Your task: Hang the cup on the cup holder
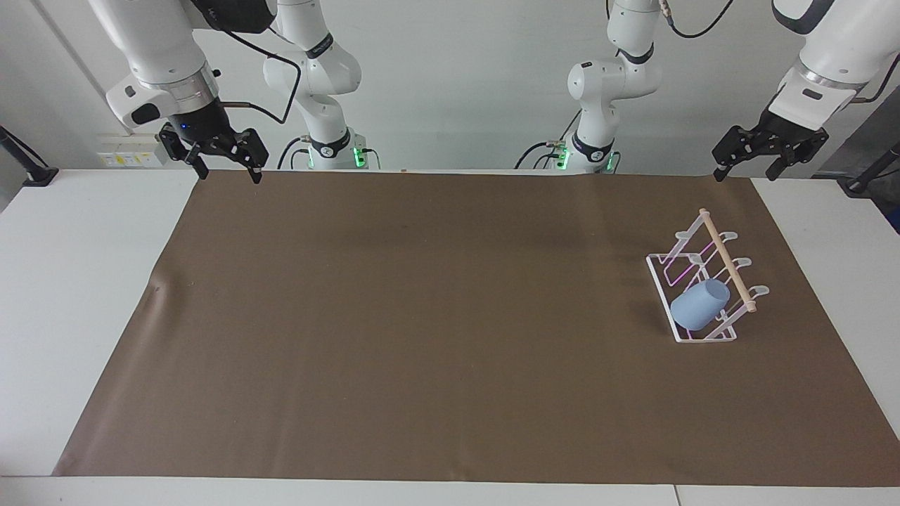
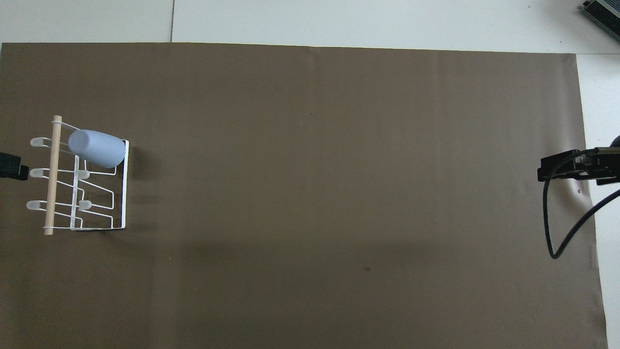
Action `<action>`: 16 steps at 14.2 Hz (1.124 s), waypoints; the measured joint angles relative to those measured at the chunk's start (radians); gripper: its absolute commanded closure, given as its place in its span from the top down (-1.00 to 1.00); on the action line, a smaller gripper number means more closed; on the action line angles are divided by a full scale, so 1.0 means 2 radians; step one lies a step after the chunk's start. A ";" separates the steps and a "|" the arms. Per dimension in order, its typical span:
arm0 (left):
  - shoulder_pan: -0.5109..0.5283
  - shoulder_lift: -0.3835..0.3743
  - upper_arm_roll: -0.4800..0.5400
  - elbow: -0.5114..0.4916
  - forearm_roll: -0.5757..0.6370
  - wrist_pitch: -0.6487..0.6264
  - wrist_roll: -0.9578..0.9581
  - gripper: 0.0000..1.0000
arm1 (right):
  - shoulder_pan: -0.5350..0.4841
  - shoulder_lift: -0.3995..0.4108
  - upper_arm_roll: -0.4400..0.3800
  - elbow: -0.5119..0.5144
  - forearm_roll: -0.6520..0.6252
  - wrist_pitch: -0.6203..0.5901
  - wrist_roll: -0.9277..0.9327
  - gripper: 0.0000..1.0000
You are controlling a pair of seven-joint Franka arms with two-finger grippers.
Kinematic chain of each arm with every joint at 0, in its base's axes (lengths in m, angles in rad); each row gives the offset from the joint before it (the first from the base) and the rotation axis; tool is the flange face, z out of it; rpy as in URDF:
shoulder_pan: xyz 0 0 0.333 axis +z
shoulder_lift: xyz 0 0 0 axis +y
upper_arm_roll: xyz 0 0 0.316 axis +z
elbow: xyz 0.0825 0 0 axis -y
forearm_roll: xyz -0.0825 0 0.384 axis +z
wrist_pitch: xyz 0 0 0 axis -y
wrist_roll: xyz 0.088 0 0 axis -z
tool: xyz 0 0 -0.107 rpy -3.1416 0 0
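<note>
The light blue cup (image 1: pixel 698 304) (image 2: pixel 97 149) sits tilted over a slanted prong of the white wire cup holder (image 1: pixel 724 257) (image 2: pixel 51 194), at the holder's end farthest from the robots. The holder stands on the brown mat at the left arm's end of the table. My left gripper (image 1: pixel 745 172) (image 2: pixel 13 166) hangs open and empty, raised over the mat's edge beside the holder, well apart from the cup. My right gripper (image 1: pixel 230 174) (image 2: pixel 557 167) waits open and empty over the mat's edge at the right arm's end.
A brown mat (image 1: pixel 422 316) covers most of the white table (image 1: pixel 77 295). A black cable (image 2: pixel 550 237) loops down from the right gripper over the mat's edge.
</note>
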 measured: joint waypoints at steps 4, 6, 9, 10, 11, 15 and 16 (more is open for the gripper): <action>-0.001 0.000 0.001 0.000 0.000 0.000 0.009 1.00 | 0.000 0.000 0.000 0.000 0.000 0.000 0.000 1.00; -0.004 0.000 0.001 0.000 0.000 0.000 0.009 1.00 | 0.000 0.000 0.000 0.000 0.000 0.000 0.000 1.00; -0.007 0.000 0.002 0.003 0.005 0.000 0.011 1.00 | 0.000 0.000 0.000 0.000 0.000 0.000 0.000 1.00; -0.009 0.000 0.002 0.006 0.006 0.000 0.011 1.00 | 0.000 0.000 0.000 0.000 0.000 0.000 0.000 1.00; -0.011 -0.001 0.002 0.009 0.006 0.000 0.011 1.00 | 0.000 0.000 0.000 -0.001 0.000 0.000 0.000 1.00; -0.013 -0.001 0.002 0.013 0.007 -0.001 0.011 1.00 | 0.000 0.000 0.000 -0.001 0.000 0.000 0.000 1.00; -0.013 -0.001 0.002 0.013 0.007 -0.001 0.012 1.00 | 0.000 0.000 0.000 -0.001 0.000 0.000 0.000 1.00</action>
